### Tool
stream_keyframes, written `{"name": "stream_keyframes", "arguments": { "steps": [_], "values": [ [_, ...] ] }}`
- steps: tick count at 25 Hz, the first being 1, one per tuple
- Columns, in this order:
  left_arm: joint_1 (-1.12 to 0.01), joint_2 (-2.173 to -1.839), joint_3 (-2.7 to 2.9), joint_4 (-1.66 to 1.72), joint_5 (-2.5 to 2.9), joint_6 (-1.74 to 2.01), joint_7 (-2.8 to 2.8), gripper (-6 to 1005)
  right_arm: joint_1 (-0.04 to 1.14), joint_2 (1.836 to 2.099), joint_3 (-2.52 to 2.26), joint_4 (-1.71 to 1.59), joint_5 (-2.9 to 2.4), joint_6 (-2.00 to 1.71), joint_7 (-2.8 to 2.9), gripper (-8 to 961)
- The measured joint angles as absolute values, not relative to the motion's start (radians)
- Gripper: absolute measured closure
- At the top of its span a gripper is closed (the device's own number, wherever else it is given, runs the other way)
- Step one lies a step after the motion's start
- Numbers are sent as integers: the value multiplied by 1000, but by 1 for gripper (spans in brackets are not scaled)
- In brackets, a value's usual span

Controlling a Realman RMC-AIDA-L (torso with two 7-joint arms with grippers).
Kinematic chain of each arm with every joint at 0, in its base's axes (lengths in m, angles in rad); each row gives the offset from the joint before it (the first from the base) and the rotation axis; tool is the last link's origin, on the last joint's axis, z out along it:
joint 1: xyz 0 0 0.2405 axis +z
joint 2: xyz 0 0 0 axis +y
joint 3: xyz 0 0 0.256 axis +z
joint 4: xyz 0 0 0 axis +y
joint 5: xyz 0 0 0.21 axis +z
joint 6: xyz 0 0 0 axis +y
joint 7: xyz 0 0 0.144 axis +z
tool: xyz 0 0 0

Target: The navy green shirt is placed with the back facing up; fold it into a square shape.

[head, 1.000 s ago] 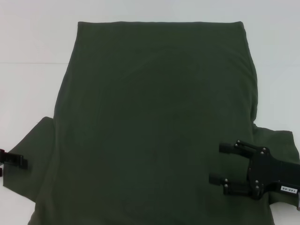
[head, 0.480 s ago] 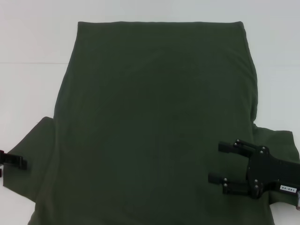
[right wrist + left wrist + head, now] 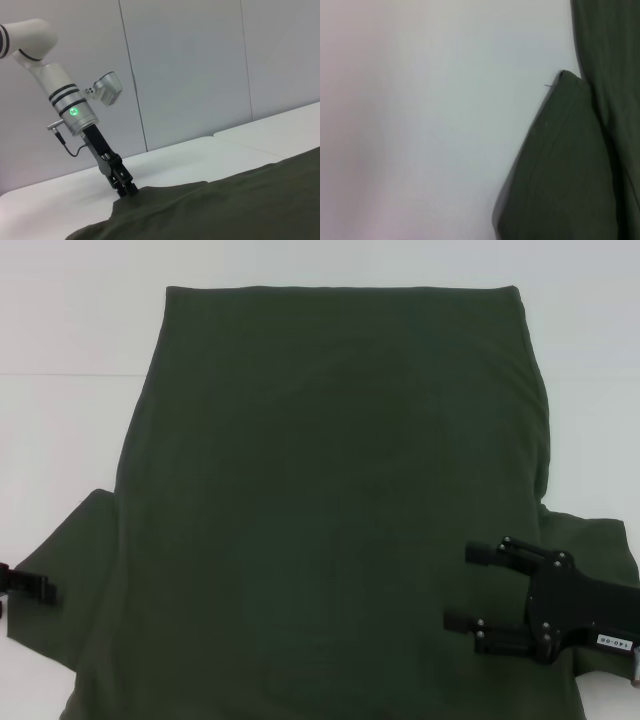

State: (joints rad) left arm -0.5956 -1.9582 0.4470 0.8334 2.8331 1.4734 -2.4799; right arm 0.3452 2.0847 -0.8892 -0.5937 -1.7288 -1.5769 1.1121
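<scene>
A: Where does the navy green shirt (image 3: 330,500) lie?

B: Flat on the white table (image 3: 60,330), spread wide, long axis running near to far. One straight edge at the far side, both short sleeves sticking out at the near left and near right. Nothing folded over yet, by the look of it.

A: Left gripper (image 3: 28,585)?

B: At the outer edge of the near-left sleeve, low on the cloth. In the right wrist view it (image 3: 125,187) comes down steeply with its tips wide apart right at the sleeve's edge. Whether fabric lies between them I cannot tell (the tips are too small and dark against the cloth).

A: Right gripper (image 3: 465,587)?

B: Over the near-right part of the shirt, just inside the right sleeve. Its two black fingers (image 3: 485,554) stand apart, pointing left toward the shirt's middle, with nothing between them.

A: So what does the coming move turn on?

B: Each sleeve lies outward from the body, crosswise to the long axis. Each arm is nearest its own sleeve, so a fold inward toward the centreline seems the likely opening step.
</scene>
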Motion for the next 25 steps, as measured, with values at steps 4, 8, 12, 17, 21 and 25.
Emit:
{"name": "stream_keyframes", "arguments": {
  "steps": [4, 8, 12, 17, 21, 25],
  "values": [
    [-596, -1958, 446, 826, 2832, 1471, -2480, 122, 345, 2085, -890, -594, -1729, -1577, 1112, 38],
    [-602, -1958, 446, 815, 2827, 1473, -2484, 127, 345, 2085, -890, -594, -1729, -1577, 1112, 37],
    [-611, -1959, 439, 797, 2821, 1482, -2485, 151, 345, 2085, -890, -594, -1729, -1577, 1112, 37],
    [-626, -1958, 438, 775, 2819, 1486, -2486, 182, 345, 2085, -890, -594, -1729, -1580, 1112, 38],
    [-630, -1960, 438, 773, 2819, 1488, -2486, 206, 345, 2085, -890, -594, -1729, -1580, 1112, 38],
    [-634, -1959, 444, 772, 2823, 1493, -2486, 230, 345, 2085, -890, -594, -1729, -1580, 1112, 38]
  ]
}}
